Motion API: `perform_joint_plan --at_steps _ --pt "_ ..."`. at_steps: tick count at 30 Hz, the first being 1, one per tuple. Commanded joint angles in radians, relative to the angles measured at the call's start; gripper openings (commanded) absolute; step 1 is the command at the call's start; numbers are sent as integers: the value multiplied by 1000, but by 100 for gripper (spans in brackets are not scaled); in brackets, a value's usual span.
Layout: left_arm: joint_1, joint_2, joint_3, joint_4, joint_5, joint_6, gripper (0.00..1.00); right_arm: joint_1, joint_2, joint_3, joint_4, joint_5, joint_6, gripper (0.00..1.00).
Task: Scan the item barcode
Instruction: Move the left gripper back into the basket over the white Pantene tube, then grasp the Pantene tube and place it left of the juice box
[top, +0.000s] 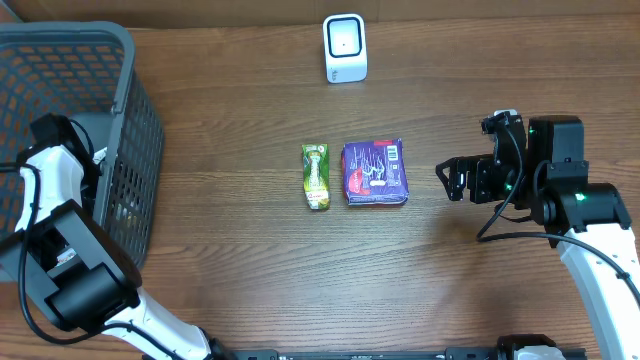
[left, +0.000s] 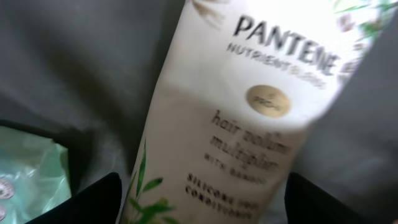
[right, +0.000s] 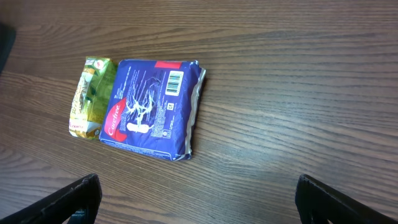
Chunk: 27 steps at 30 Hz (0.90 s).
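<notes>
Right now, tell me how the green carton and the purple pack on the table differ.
The green carton is narrow and slim; the purple pack is wider and squarer. The purple pack shows a white barcode label on its upper face; the green carton shows none that I can make out. Both lie flat, side by side, on the wooden table.

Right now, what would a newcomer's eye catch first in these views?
The white Pantene conditioner bottle fills the left wrist view, inside the dark mesh basket at table left. At table centre, a purple flat packet lies barcode-up beside a small green carton.
</notes>
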<state>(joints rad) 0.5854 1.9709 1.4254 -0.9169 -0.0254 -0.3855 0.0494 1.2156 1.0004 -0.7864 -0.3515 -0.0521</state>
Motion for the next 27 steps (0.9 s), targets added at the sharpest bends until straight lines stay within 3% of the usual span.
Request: perform_joint_plan --at_steps 1,5,6,11,19,27 --pt "10 24 -5 -2 -15 15 68 1 -3 22 3 2 0 100" --pt "10 23 1 -2 -15 16 8 1 -3 22 3 3 -1 100" --pt "10 22 7 -6 -15 20 4 1 -3 22 3 2 -1 100" --pt "10 3 137 -100 -15 32 4 1 -3 22 3 2 -1 100" --pt "-29 -48 667 -416 -14 73 4 1 -3 22 3 2 -1 100" --pt "-225 -161 1091 -617 -8 129 4 1 -3 22 3 2 -1 100"
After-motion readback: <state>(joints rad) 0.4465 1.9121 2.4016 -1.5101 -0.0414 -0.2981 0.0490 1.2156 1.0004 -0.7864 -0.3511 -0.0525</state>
